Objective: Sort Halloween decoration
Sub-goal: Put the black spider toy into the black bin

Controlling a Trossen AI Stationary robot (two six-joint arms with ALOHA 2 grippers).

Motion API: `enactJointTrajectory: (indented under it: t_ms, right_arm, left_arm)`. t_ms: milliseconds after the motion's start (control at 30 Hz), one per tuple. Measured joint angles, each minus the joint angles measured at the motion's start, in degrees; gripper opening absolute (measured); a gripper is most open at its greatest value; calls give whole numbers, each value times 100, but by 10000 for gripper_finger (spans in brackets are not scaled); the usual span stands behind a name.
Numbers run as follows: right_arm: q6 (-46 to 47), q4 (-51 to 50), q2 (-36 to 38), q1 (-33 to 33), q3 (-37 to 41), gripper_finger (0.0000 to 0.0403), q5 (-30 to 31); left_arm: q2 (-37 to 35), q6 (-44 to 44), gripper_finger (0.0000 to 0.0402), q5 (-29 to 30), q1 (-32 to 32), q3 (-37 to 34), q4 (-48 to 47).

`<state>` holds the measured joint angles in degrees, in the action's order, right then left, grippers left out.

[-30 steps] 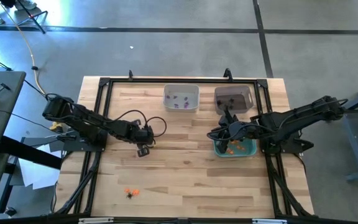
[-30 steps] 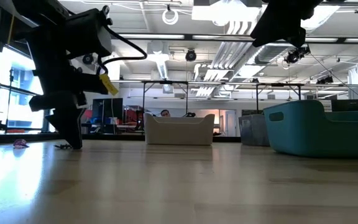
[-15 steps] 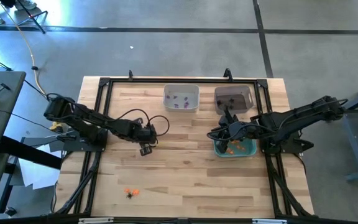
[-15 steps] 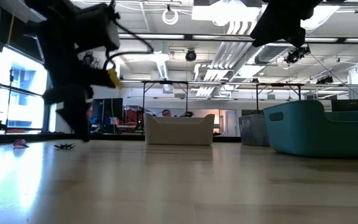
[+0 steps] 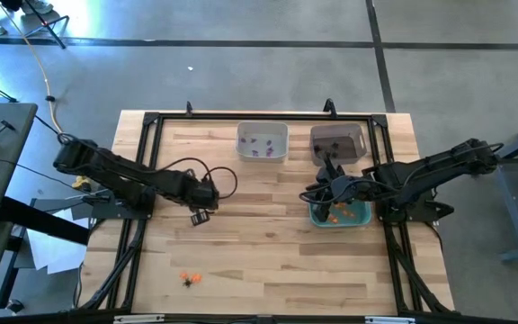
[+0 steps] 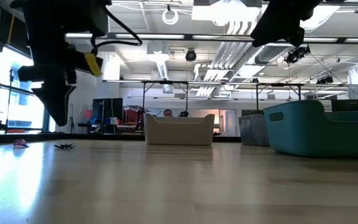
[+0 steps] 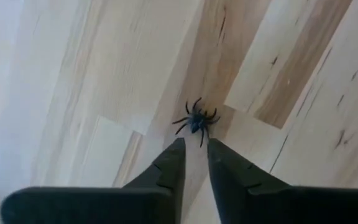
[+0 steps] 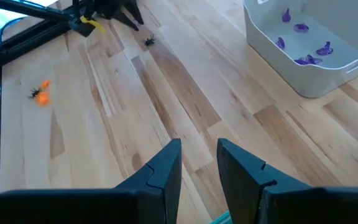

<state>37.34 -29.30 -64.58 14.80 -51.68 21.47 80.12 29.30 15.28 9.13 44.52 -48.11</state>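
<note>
A pale wooden plank table [image 5: 268, 261] framed by black rails carries two dark arms and three rectangular bins, two along its far side and a teal one midway down the right. The white plastic bin [image 5: 262, 141] holds about five small purple trinkets [image 8: 300, 43]; the dark grey bin [image 5: 338, 142] beside it has a few dark bits inside that are too small to make out; the teal bin [image 5: 342, 213], nearest the right arm, holds several orange trinkets [image 5: 334, 216]. The right gripper [image 5: 320, 194] hangs above the teal bin's edge, its two fingers a narrow gap apart with nothing between them. The left gripper [image 7: 194, 163] is above the bare table left of centre, raised off the surface, its fingers slightly parted and empty; just beyond their tips a single black spider-shaped trinket [image 7: 196, 120] lies loose on the wood. Near the table's front edge on the left sits a small cluster: two orange trinkets [image 5: 189, 277] and one more black spider [image 5: 187, 283], touching or nearly so. In the low view a purple trinket [image 6: 20, 143] lies on the table left of a black spider.
</note>
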Motion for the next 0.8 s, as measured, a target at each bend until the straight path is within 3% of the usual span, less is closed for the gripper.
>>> enactJointTrajectory:
  t_ms: [433, 800]
  right_arm:
    - [-22, 1, 0, -143, 0, 99, -43]
    - [-13, -4, 0, -143, 0, 99, -50]
  left_arm:
    - [506, -450, 154, -119, -14, -3, 300]
    - [1253, -1100, 168, -17, -265, 30, 550]
